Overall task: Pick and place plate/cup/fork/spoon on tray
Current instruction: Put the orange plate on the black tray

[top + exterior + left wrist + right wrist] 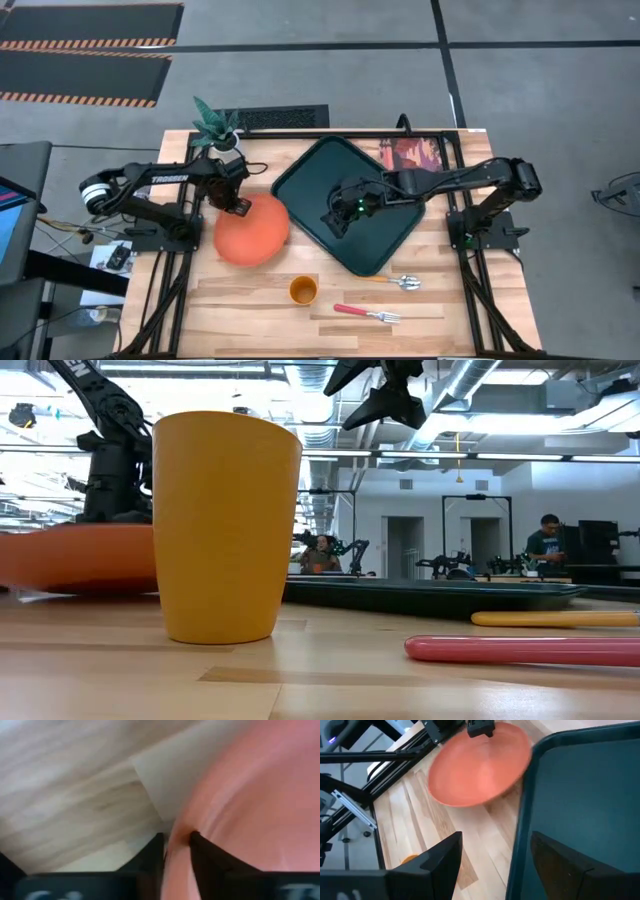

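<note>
The orange-red plate is left of the dark tray, and my left gripper is shut on its far left rim. In the right wrist view the plate looks tilted. My right gripper is open and empty above the tray's left part; in its wrist view the fingers stand over the tray's rim. The orange-yellow cup stands upright near the front edge. The spoon and the pink-handled fork lie flat on the wood to its right. My left gripper pinches the plate's rim between its two fingers, one finger on the plate's inner face and the other on the outside. It comes from the table's far left side, slanting down. The held side sits higher than the opposite side.
A small potted plant stands at the far left corner. A reddish picture book lies by the tray's far corner. Bare wood lies between the plate and the cup. People are in the room behind the table.
</note>
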Controlling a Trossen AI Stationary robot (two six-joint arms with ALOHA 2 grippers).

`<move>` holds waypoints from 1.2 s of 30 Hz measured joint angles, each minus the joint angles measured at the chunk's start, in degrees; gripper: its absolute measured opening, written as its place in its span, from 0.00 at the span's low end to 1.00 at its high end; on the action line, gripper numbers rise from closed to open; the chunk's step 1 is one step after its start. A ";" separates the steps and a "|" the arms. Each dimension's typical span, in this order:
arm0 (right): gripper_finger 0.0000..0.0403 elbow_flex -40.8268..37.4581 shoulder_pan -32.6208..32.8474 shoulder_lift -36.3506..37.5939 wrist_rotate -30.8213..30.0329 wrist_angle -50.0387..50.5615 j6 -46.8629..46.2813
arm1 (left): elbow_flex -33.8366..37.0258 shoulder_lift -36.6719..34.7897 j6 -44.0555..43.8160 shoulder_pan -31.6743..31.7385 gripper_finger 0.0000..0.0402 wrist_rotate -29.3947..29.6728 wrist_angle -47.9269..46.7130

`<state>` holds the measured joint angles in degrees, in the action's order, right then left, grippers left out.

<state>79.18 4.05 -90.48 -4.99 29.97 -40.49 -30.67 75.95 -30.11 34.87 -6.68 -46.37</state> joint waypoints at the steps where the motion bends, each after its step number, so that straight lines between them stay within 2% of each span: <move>1: 0.65 0.00 0.05 0.00 -0.26 0.01 0.00 | 0.00 -0.55 0.13 -0.03 0.11 -0.61 -0.28; 4: 0.65 0.00 0.11 0.00 -0.57 -0.02 -0.02 | -0.45 -2.38 0.16 -0.07 0.03 -1.80 -1.26; 12: 0.65 0.00 0.03 0.01 -0.87 -0.14 -0.31 | -0.19 -9.08 -2.52 -0.07 0.00 -11.15 -6.26; 15: 0.65 0.02 -0.52 0.22 -2.70 1.64 -4.51 | -1.01 -13.17 -4.32 -0.11 0.00 -12.43 -9.25; 20: 0.64 0.04 -1.28 0.22 -4.46 18.16 -10.60 | -5.06 -20.56 -7.97 -0.09 0.00 -11.98 -12.79; 24: 0.62 -1.89 1.91 0.31 -4.44 34.51 -15.20 | -8.23 -26.05 -11.48 -0.09 0.00 -12.08 -12.98; 28: 0.55 -8.02 6.38 0.62 -3.48 43.18 -23.15 | -10.86 -30.38 -14.26 -0.09 0.00 -10.57 -12.36; 30: 0.49 -11.80 8.78 1.13 -1.27 43.92 -26.93 | -11.54 -32.00 -15.34 -0.09 0.00 -9.04 -11.64; 36: 0.21 -21.72 15.51 1.73 4.35 39.56 -37.09 | -11.75 -34.31 -17.75 -0.09 0.00 -7.56 -7.91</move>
<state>57.46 19.56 -88.75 -0.64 69.53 -77.58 -42.43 41.63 -47.86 34.79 -14.24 -54.28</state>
